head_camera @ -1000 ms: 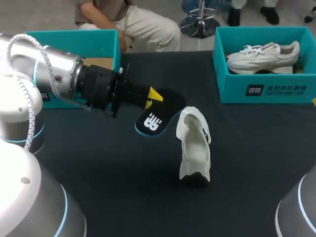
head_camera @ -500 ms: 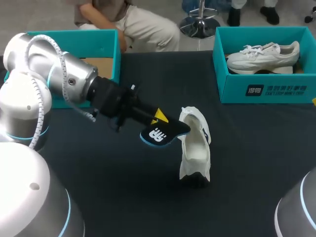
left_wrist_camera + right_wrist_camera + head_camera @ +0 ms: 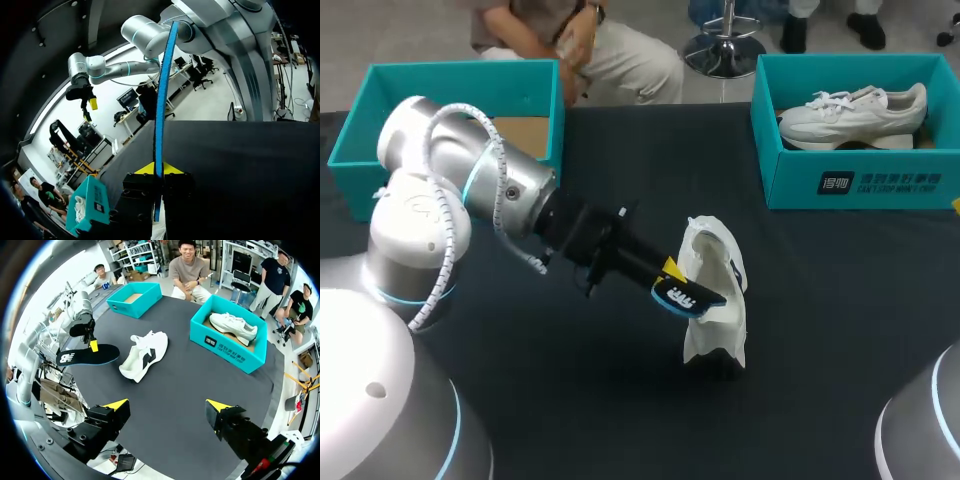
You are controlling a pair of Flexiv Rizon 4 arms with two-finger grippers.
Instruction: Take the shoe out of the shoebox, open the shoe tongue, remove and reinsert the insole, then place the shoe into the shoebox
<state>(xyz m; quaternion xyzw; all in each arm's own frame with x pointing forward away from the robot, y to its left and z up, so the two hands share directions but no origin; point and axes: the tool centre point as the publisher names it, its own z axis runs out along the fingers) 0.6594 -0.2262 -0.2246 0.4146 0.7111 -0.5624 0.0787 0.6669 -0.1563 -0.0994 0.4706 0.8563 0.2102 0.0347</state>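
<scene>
Insole (image 3: 686, 294) sits clamped between the left gripper's (image 3: 668, 270) fingers, its end at the opening of the shoe (image 3: 718, 325), mid-table. Nothing braces the shoe, so a push may slide or tip it, or buckle the insole against the collar. Right gripper (image 3: 167, 405) hangs wide open, well apart.

Silver arms (image 3: 520, 195) carry blue rings (image 3: 472, 182) and an apparently ribbed cable (image 3: 501, 190).
</scene>
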